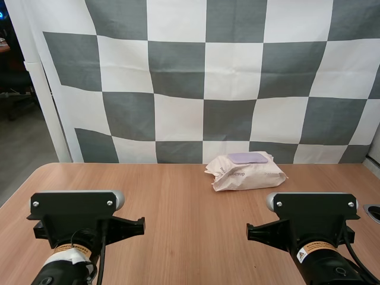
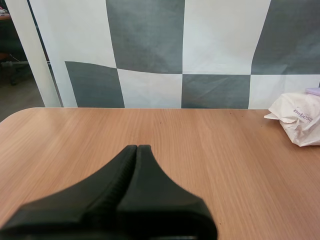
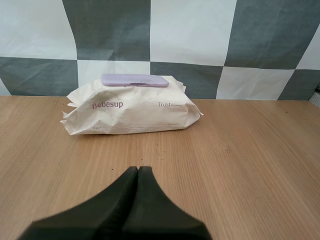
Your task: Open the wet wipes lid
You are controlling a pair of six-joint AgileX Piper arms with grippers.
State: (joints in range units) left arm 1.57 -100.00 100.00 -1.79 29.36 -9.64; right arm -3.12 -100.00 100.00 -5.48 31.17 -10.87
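Nearest: my left gripper (image 2: 137,147) and right gripper (image 3: 138,169), fingers pressed together on nothing. Wet wipes pack (image 3: 131,111) lies far, right of centre on table (image 1: 178,225); purple lid (image 3: 135,80) flat on top, far side hidden.

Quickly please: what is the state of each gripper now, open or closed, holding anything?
Left gripper: closed, holding nothing.
Right gripper: closed, holding nothing, facing the pack of wet wipes.

Light wooden table (image 1: 178,208) stands on grey floor (image 1: 24,157).
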